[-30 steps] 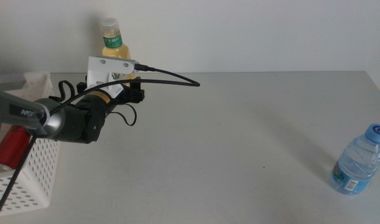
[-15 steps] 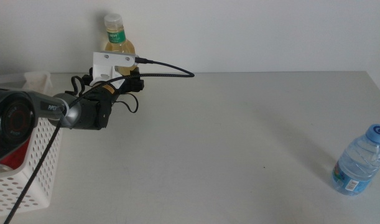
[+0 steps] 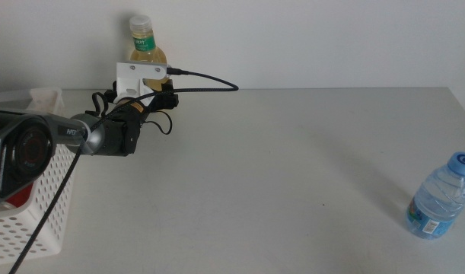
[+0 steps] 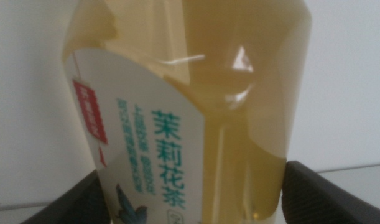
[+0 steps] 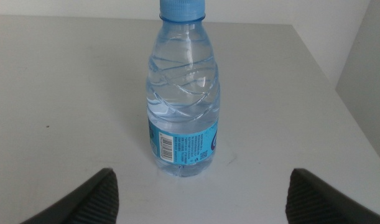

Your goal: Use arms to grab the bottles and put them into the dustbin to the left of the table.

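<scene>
Even, bright diffuse light, soft faint shadows on the surface (image 3: 293,175); yellow bottle (image 4: 196,112) filling the left gripper (image 4: 190,199) view is soft-focus with window-like glare patches, water bottle (image 5: 182,93) ahead of the right gripper (image 5: 199,199) sharp with mild highlights.

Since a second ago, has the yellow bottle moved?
Yes. The yellow bottle, held between the left gripper's jaws, has risen slightly against the wall, while the water bottle stayed put.

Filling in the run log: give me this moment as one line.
left gripper: jaws around yellow bottle | right gripper: open, facing water bottle | red can: in dustbin
</scene>
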